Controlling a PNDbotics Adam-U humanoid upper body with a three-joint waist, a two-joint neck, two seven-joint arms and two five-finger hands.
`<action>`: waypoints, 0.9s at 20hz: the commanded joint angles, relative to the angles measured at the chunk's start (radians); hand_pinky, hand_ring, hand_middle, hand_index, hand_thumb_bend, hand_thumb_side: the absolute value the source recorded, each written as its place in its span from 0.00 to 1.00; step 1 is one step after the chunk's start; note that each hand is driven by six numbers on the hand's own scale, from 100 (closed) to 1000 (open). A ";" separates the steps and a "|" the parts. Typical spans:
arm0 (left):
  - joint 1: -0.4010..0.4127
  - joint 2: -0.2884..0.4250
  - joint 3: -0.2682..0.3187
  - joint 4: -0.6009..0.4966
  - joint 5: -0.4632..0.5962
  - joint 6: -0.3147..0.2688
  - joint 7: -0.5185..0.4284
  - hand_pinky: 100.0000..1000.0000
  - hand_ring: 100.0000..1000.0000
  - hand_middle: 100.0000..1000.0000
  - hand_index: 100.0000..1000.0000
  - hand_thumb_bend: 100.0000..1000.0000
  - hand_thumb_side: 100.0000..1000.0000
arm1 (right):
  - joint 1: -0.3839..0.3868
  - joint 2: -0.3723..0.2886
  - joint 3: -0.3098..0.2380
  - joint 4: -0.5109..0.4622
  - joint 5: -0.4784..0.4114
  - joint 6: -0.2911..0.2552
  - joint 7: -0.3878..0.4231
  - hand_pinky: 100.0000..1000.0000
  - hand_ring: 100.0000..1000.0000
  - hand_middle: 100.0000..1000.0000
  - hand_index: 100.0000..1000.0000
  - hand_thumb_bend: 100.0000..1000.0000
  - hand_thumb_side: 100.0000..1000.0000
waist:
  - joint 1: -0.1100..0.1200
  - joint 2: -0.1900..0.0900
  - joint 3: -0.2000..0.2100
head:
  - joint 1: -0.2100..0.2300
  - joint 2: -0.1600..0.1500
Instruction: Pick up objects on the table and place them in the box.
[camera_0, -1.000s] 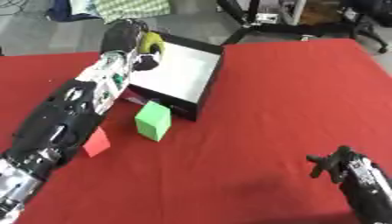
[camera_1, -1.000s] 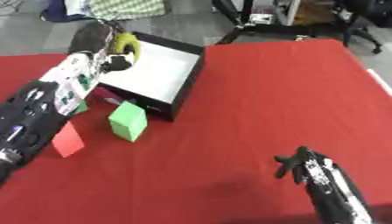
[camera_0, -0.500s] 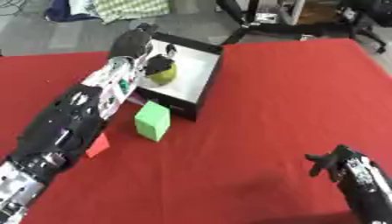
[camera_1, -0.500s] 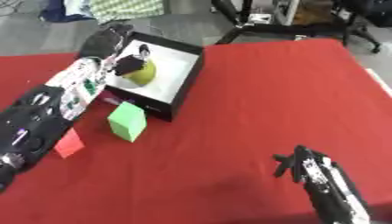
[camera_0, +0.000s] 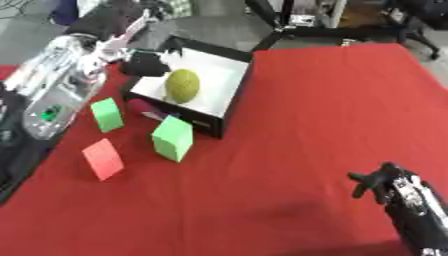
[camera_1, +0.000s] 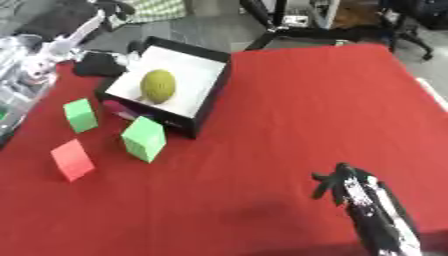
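While the right robot hand (camera_0: 385, 182) rests at the near right corner of the red bench (camera_0: 324, 110), well apart from the black box (camera_0: 229, 102), its short dark fingers stand spread and hold nothing. Nearer than the box and to its left, a red cube (camera_0: 103, 158) lies tilted on the cloth. Just beyond it, a large green cube (camera_0: 172, 138) sits close to the box's near wall, and a smaller green cube (camera_0: 108, 114) sits to the left of that wall, near the left forearm (camera_0: 54, 90). Between the green cubes, against the box's near corner, a small dark red thing (camera_0: 140, 105) shows; its shape cannot be made out. Inside the box, on its white floor, a yellow-green round fruit (camera_0: 183, 85) lies toward the near left part. At the box's left wall, a dark bulk of the left robot hand (camera_0: 144, 65) hovers just beside the rim, apart from the fruit; whether its fingers are spread or curled cannot be told. Beyond the box, the bench edge meets a grey floor (camera_0: 210, 30).
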 joint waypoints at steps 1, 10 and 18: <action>0.083 0.093 0.064 -0.054 0.015 -0.037 -0.096 0.79 0.70 0.80 0.94 0.00 0.73 | -0.003 -0.014 -0.008 -0.011 0.008 -0.003 -0.006 0.80 0.39 0.13 0.40 0.00 0.64 | 0.013 -0.013 0.003 | -0.010 -0.002; 0.269 0.012 0.001 -0.027 -0.147 0.119 -0.246 0.78 0.72 0.82 0.95 0.06 1.00 | -0.006 -0.016 -0.007 -0.012 0.008 -0.005 -0.003 0.80 0.39 0.13 0.40 0.00 0.63 | 0.013 -0.011 0.002 | -0.013 -0.002; 0.257 -0.057 -0.024 0.148 -0.254 0.192 -0.153 0.78 0.71 0.81 0.94 0.08 0.88 | -0.006 -0.016 -0.005 -0.013 0.008 -0.006 -0.001 0.80 0.39 0.13 0.41 0.00 0.62 | 0.012 -0.011 0.004 | -0.016 -0.002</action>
